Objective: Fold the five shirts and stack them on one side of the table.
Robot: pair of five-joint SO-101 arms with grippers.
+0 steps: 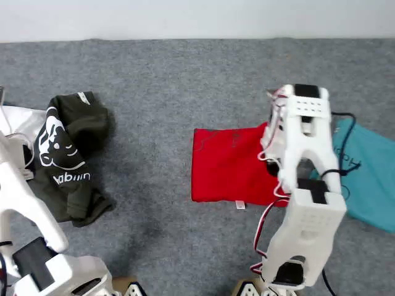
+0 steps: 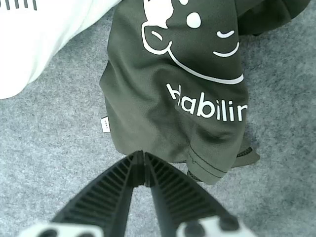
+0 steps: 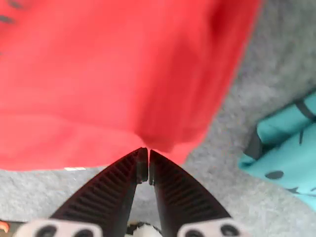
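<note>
Four shirts: red shirt, dark green shirt, white shirt and teal shirt, all on the grey counter.
Left tool: jaws pressed together with nothing between them, the tips over bare counter just short of the dark green shirt's hem.
Dark green shirt: straight ahead of the left tool, rumpled, with a white cartoon face and lettering on top (a small white tag sticks out at its edge).
White shirt: beyond the dark green shirt from the left tool and off to one side, touching it.
Right tool: jaws closed narrow on the edge of the red shirt, the cloth drawn down to a point right at the tips.
Red shirt: spread ahead of the right tool, with the right arm across one edge.
Teal shirt: to one side of the right tool, near the red shirt, grey counter showing between the two.
</note>
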